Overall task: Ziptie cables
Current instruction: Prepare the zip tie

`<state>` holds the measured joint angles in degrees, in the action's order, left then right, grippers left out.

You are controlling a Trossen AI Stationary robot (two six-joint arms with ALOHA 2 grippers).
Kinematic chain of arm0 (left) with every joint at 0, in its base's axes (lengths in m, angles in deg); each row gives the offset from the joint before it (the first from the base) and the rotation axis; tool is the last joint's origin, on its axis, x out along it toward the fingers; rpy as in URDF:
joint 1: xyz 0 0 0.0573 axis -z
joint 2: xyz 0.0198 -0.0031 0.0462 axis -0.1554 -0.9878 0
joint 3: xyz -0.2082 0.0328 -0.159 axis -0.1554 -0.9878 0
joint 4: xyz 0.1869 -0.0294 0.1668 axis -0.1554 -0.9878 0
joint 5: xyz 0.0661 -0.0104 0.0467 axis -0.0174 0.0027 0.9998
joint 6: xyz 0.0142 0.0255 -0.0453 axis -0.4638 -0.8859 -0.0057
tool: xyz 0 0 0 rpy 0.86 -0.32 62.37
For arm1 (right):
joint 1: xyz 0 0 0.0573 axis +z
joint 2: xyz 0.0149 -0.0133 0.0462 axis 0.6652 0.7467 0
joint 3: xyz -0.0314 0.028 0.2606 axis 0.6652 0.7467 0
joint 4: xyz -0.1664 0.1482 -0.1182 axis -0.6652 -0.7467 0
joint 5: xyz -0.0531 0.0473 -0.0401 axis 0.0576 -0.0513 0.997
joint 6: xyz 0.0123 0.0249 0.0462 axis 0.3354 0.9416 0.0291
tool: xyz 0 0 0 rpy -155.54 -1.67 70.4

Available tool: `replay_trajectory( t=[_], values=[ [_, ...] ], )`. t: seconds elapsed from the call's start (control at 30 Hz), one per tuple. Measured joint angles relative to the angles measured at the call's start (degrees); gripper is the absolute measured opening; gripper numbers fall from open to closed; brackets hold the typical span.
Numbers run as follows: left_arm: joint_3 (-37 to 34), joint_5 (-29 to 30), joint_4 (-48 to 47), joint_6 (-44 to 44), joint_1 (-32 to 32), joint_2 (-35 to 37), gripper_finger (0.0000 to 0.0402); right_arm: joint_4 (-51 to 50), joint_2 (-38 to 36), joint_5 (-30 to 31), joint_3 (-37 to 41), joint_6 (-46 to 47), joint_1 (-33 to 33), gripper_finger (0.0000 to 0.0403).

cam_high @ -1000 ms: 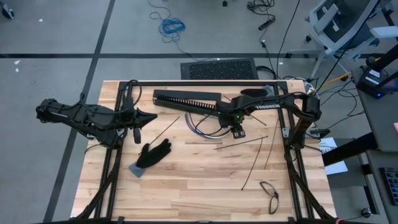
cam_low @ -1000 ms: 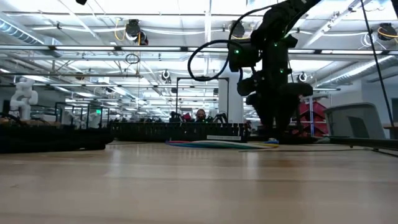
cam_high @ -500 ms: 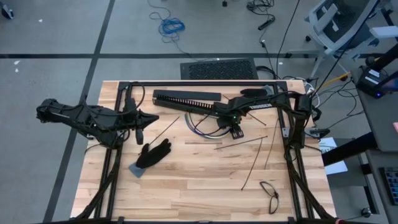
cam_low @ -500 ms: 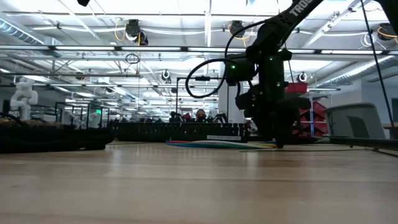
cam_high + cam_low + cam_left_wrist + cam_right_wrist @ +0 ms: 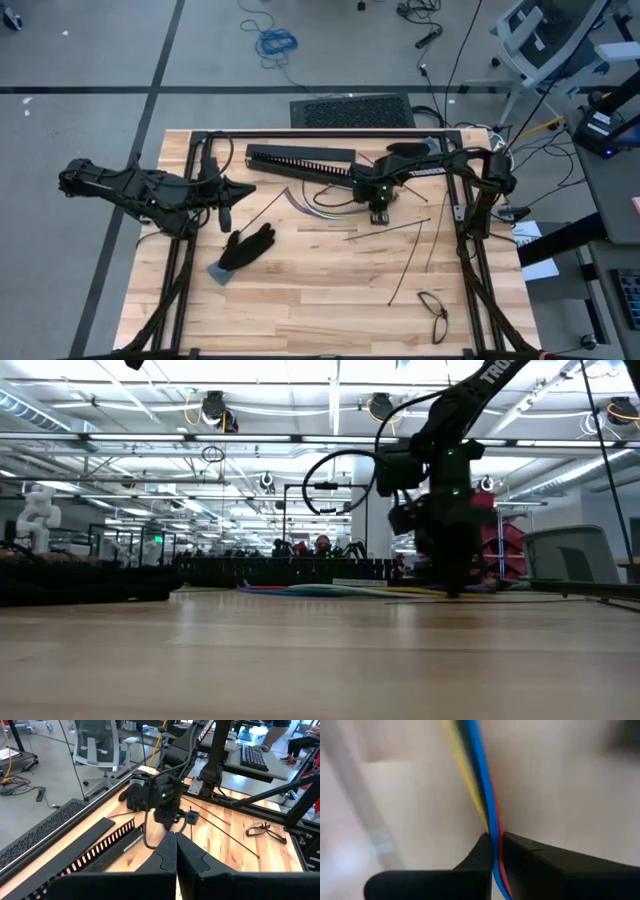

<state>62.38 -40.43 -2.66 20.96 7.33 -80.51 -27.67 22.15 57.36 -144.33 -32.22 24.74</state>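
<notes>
Over the worktop's left edge, the left gripper waits, closed on nothing. Farther right lies a black glove, then the cables, fanned near the slotted bar. The right gripper has pinched their far ends together. Loose zip ties lie beyond it, none yet around the bundle, so gathering is under way and tying remains.

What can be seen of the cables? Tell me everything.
The cables are a bundle of thin flexible wires, blue, yellow and red up close, fanned out in an arc on the wooden table below the black slotted bar. The right hand is shut on one end of them.
</notes>
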Motion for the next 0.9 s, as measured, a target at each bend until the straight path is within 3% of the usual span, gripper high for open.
replay_trajectory(
  t=[0.13, 0.43, 0.57, 0.77, 0.9],
  values=[
    [0.0, 0.0, 0.2, -1.2, 0.0, 0.0, 0.0000, -7.5, -6.4, -7.0, 0.3, 4.3, 0.5, 0.0013],
    [0.0, 1.4, 0.2, -4.1, 0.0, 0.1, 0.0000, -8.3, -21.3, -5.0, 0.3, 20.9, 6.9, 0.0012],
    [0.0, 2.5, 0.2, -6.2, 0.0, 0.1, 0.0000, -4.4, -24.8, -7.9, 0.3, 30.8, 12.5, 0.0012],
    [0.0, 8.1, 0.6, -8.9, 0.0, 0.8, 0.0000, 6.8, -25.2, -5.6, 0.2, 41.2, 23.2, 0.0012],
    [0.0, 9.3, 1.5, -9.6, 0.0, 1.3, 0.0000, 15.1, -21.5, -4.9, -0.5, 44.3, 24.5, 0.0012]
  ],
)
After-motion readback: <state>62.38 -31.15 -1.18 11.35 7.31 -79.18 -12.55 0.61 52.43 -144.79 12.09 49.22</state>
